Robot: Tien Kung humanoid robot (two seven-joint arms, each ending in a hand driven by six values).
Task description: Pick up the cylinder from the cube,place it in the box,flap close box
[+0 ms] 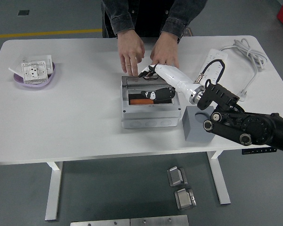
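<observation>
The grey box (151, 117) stands mid-table with its transparent lid (133, 83) still raised behind the opening. An orange cylinder (140, 101) lies inside the box. My right hand (155, 85), white with black fingertips, rests on the lid with fingers extended and holds nothing. The grey cube (193, 130) stands right of the box, partly hidden by my right arm. A person's two hands (132, 49) touch the box's far edge at the lid hinge. My left arm is out of view.
A purple bowl (34, 78) with white parts sits at the far left. A white power strip and cable (243, 51) lie at the far right. The person stands at the table's far side.
</observation>
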